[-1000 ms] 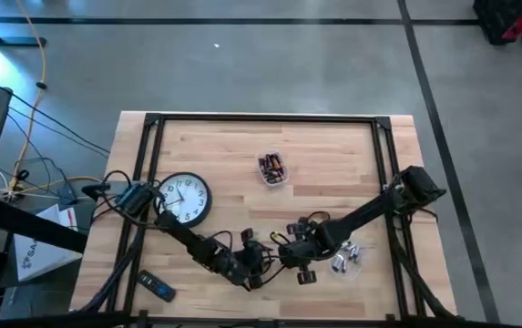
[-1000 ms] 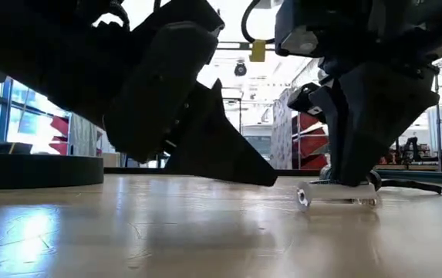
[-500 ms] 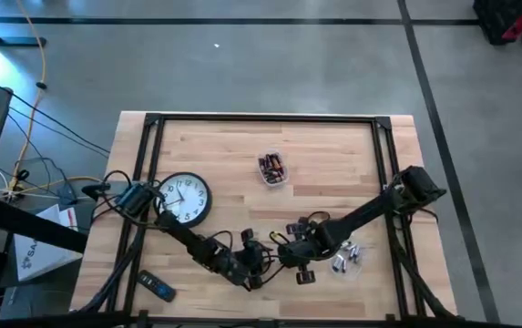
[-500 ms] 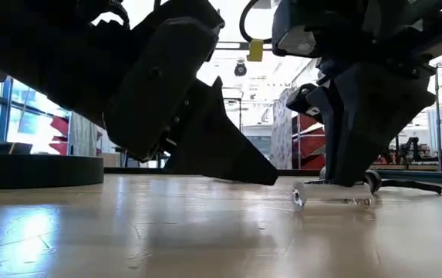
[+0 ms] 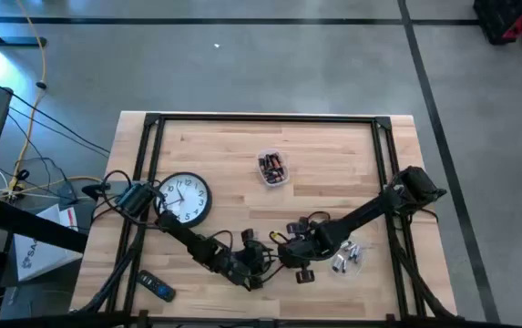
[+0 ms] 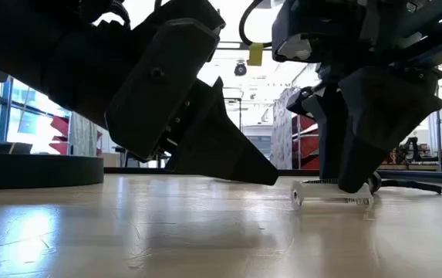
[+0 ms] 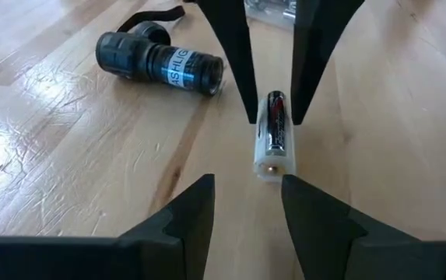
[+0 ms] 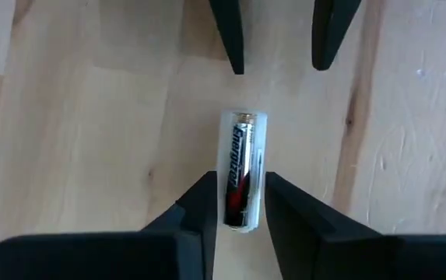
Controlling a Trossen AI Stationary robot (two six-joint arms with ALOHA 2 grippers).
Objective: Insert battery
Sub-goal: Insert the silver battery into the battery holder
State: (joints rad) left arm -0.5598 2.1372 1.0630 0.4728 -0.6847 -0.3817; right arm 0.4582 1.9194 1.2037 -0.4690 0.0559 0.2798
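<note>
Centrally, near table edge: black-and-red cylindrical battery (image 8: pixel 239 181) in clear plastic sleeve, flat on pale grained wood table (image 5: pixel 333 155). Right gripper (image 8: pixel 237 204) fingers narrowly apart, straddling its end. Left gripper (image 7: pixel 247 207) fingers apart, empty. Glossy black flashlight (image 7: pixel 160 62) near.

Clock (image 5: pixel 184 199), flashlight (image 7: pixel 160 61) on table (image 5: pixel 224 150)

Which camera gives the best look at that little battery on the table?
The right wrist view: the battery lies lengthwise between the right claw, label readable. The left wrist view shows it end-on, farther off. The low view shows only its clear holder; the high view hides it.
</note>
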